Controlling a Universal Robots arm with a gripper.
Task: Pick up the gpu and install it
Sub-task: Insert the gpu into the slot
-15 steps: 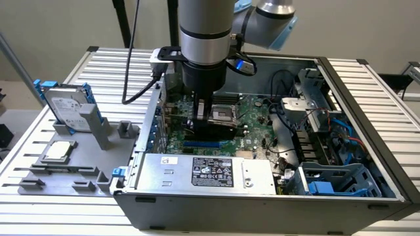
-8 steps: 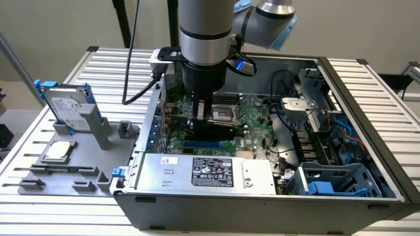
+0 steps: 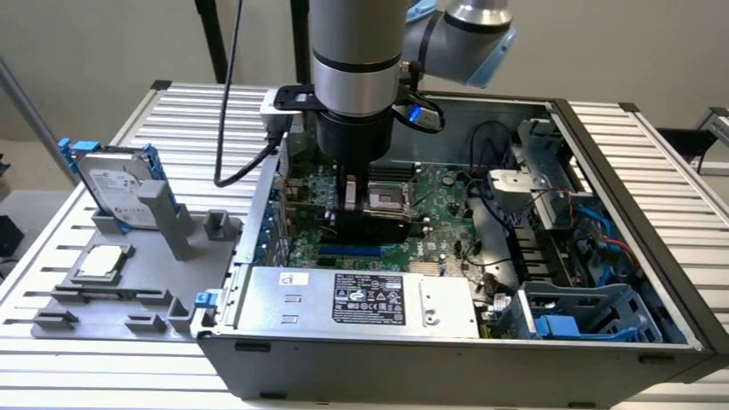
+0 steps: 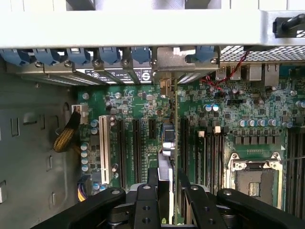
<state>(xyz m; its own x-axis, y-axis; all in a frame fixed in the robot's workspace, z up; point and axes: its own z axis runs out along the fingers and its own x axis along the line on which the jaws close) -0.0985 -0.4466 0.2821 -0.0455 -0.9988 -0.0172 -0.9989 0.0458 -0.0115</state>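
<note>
My black two-fingered claw [image 4: 167,185] grips the thin green-and-black gpu card [image 4: 165,152] edge-down, to line it up with slots on the large green motherboard [image 3: 439,196], twelve o'clock from the grey power-supply box [image 3: 353,295] in the exterior view.

Hard drive [image 3: 114,182] beside computer case [image 3: 456,354]

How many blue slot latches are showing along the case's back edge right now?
6. Five latches run in a row on the white slot's side of the gpu; one is on the CPU socket's side. Another may be hidden behind the gpu's bracket.
</note>
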